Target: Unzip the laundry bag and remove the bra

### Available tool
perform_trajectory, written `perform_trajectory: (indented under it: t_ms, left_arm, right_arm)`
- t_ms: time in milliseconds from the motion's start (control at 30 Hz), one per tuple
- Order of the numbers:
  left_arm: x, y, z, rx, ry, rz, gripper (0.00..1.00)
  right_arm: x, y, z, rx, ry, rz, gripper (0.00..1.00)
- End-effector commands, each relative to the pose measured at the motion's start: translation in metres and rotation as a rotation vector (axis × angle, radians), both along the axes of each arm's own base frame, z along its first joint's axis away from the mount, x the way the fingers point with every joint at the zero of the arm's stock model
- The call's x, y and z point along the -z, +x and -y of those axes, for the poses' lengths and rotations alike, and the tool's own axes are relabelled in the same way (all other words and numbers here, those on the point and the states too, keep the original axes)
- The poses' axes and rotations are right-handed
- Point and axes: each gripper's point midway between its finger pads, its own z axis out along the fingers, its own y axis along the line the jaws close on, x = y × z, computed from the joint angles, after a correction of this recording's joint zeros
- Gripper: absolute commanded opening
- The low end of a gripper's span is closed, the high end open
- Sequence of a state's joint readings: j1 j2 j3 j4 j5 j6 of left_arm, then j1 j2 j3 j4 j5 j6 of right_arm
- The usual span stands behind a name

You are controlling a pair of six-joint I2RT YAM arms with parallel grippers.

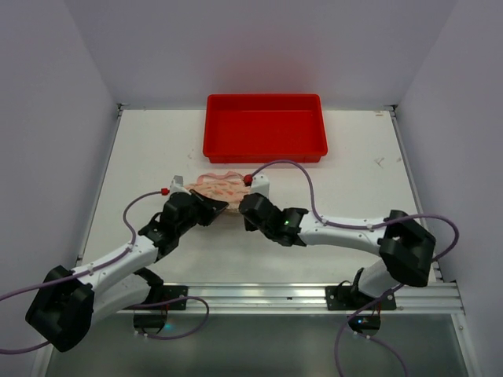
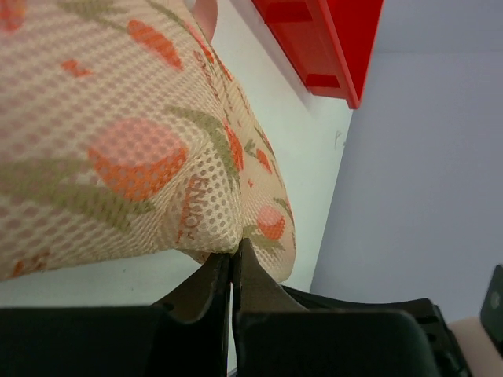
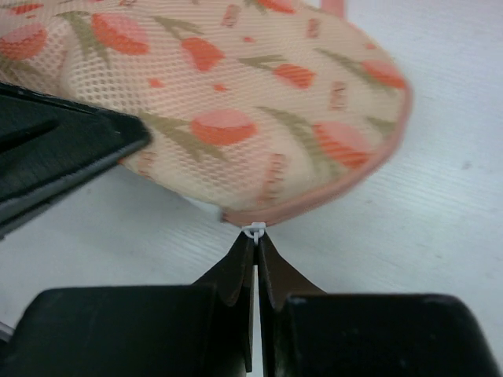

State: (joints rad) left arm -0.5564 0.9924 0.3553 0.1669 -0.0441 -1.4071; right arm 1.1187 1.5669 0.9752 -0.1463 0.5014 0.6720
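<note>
Now unzipping begins: right gripper (image 3: 256, 245) clamped on the laundry bag (image 3: 236, 102)'s zip pull (image 3: 254, 230), left gripper (image 2: 233, 261) pinching its six-o'clock edge; next, probably drag along the rim.

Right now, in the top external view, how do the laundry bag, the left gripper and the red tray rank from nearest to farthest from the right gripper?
1. Laundry bag: touching the right gripper, just beyond its tips.
2. Left gripper: to the left, at the bag's near edge.
3. Red tray: farthest, behind the bag at the back.
</note>
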Motion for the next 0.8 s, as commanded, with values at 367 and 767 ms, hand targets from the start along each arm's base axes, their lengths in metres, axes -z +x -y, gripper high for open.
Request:
perform_trajectory:
  t_ms: [367, 767]
  left_arm:
    - [-0.015, -0.013, 0.031, 0.463, 0.264, 0.304, 0.00]
    - [0.028, -0.004, -0.028, 0.341, 0.292, 0.107, 0.48]
  right_arm:
    - [-0.003, -0.007, 0.141, -0.029, -0.084, -0.097, 0.00]
    - [-0.026, -0.065, 0.032, -0.502, 0.033, -0.197, 0.00]
